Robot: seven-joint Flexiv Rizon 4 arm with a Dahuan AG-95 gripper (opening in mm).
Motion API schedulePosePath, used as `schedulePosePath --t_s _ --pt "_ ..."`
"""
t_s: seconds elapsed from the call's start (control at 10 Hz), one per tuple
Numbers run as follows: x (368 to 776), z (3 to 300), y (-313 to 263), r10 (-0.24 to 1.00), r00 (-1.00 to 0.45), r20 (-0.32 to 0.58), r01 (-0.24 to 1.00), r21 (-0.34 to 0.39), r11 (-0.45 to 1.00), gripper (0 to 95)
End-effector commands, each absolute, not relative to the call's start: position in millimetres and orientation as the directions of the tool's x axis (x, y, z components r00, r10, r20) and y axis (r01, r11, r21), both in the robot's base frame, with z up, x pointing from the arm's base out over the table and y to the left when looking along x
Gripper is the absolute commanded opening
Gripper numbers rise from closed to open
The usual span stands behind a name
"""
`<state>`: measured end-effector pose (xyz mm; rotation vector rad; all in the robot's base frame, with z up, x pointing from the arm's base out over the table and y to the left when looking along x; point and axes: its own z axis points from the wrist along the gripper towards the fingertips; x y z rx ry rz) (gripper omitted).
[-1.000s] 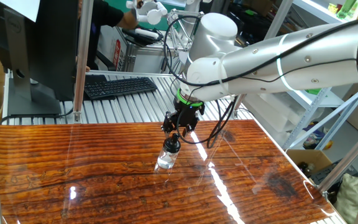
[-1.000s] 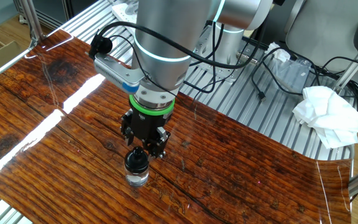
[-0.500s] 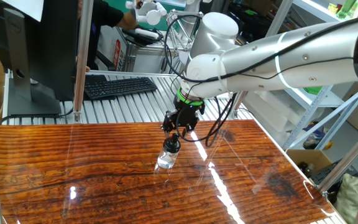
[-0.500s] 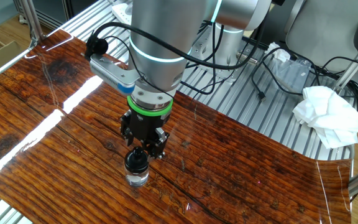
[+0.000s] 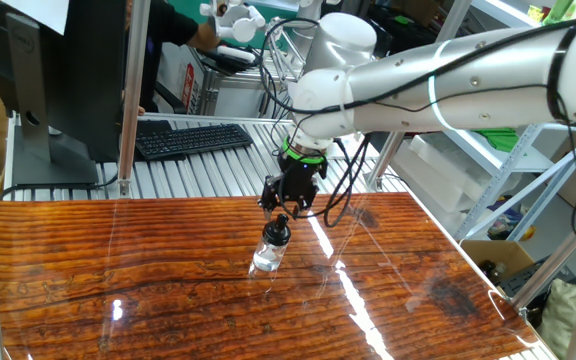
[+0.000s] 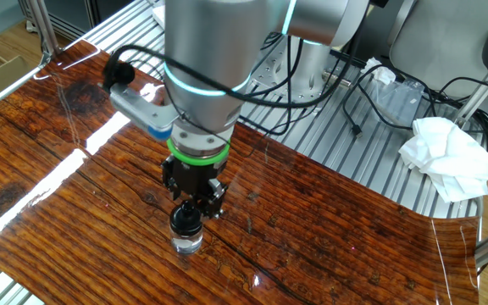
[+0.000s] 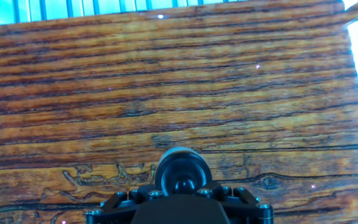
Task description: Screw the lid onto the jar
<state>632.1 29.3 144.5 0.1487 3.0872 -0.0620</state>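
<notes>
Your gripper (image 6: 195, 196) hangs straight down over the jar (image 6: 186, 241), which stands upright on the wooden table (image 6: 329, 237), well in from every edge. The lid (image 6: 185, 217) sits on the jar's mouth, right under the fingertips. In the hand view the lid (image 7: 180, 173) shows as a dark disc just ahead of the fingers. You cannot tell from any view whether the jaws pinch the lid or stand just clear of it; they look part closed, with the lid at their tips.

Watch for these, as I judge it:
- If the lid sits crooked on the threads, turning it may cross-thread it or jam it.
- The jar is small, light and unclamped on a glossy table. Any twist could spin the whole jar with the lid, so nothing tightens.
- A push slightly off centre could tip the jar or slide it.
- If the grip is loose, the fingers may slip round the lid.

No brand, label or writing can be read on the jar, lid, or arm.
</notes>
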Motion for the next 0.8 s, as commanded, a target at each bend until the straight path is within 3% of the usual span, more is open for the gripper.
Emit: schedulePosePath --t_s 0.1,0.8 --pt "630.6 145.8 29.5 0.081 -0.997 0.005 0.081 -0.039 0.996 38.0" --pt "630.6 145.8 29.5 0.039 -0.999 0.02 0.038 -0.036 0.999 38.0"
